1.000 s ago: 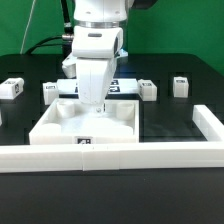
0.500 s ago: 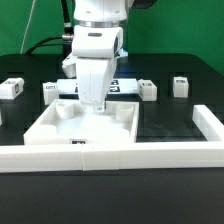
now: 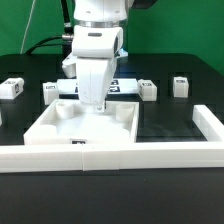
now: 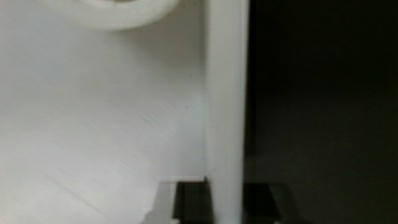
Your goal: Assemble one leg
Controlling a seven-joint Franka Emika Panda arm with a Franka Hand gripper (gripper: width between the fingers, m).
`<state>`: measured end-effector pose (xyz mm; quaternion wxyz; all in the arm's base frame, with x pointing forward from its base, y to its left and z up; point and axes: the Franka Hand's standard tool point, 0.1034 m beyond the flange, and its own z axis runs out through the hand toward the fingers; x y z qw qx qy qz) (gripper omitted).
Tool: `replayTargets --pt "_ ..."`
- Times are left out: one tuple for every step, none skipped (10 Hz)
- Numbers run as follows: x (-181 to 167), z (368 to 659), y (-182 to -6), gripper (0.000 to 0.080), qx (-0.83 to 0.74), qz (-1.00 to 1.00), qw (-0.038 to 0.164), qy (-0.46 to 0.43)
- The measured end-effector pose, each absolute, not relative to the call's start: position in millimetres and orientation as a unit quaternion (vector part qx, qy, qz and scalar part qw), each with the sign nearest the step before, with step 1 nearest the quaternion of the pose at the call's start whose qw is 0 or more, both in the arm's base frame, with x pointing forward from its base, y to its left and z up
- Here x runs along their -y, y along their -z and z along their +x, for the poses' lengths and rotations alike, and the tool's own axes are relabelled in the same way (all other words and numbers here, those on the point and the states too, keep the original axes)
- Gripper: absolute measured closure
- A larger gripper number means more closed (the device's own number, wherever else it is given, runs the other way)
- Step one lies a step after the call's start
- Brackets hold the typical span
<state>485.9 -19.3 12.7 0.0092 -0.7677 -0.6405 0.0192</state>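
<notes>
Several legs, small white blocks with tags, lie across the back of the table: two on the exterior view's left (image 3: 12, 88) (image 3: 50, 91) and two on its right (image 3: 148, 89) (image 3: 181, 85). None is held. My gripper (image 3: 95, 103) is down at the far wall of the large white tray-like piece (image 3: 60, 126). In the wrist view my gripper (image 4: 226, 186) has one dark finger on each side of the tray's thin upright wall (image 4: 226, 90), and both fingers touch it. A round corner hole (image 4: 125, 10) of the tray shows.
A white L-shaped fence (image 3: 110, 155) runs along the front and up the exterior view's right side (image 3: 208, 124). The marker board (image 3: 127, 84) lies behind the gripper. The table is black, with a green backdrop behind it.
</notes>
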Motion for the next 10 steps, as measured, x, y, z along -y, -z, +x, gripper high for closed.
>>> replayTargets --pt "9 487 -12.5 0.0739 0.649 -0.760 0.009 -0.019" --pt "-7 488 -12.0 0.0739 0.657 -0.754 0.010 -0.017" --pt "-21 492 -12.0 0.0739 0.665 -0.747 0.011 -0.013" --pt "-38 498 -11.9 0.0739 0.673 -0.739 0.014 -0.009" --pt "-46 499 -12.4 0.0739 0.680 -0.733 0.016 -0.009" --pt "-42 499 -12.1 0.0739 0.677 -0.736 0.015 -0.008" --pt "-42 499 -12.1 0.0739 0.677 -0.736 0.015 -0.008" --pt "-42 499 -12.1 0.0739 0.677 -0.736 0.015 -0.009" --pt "-43 499 -12.1 0.0739 0.677 -0.736 0.015 -0.008" --pt "-50 499 -11.9 0.0739 0.681 -0.732 0.017 -0.009"
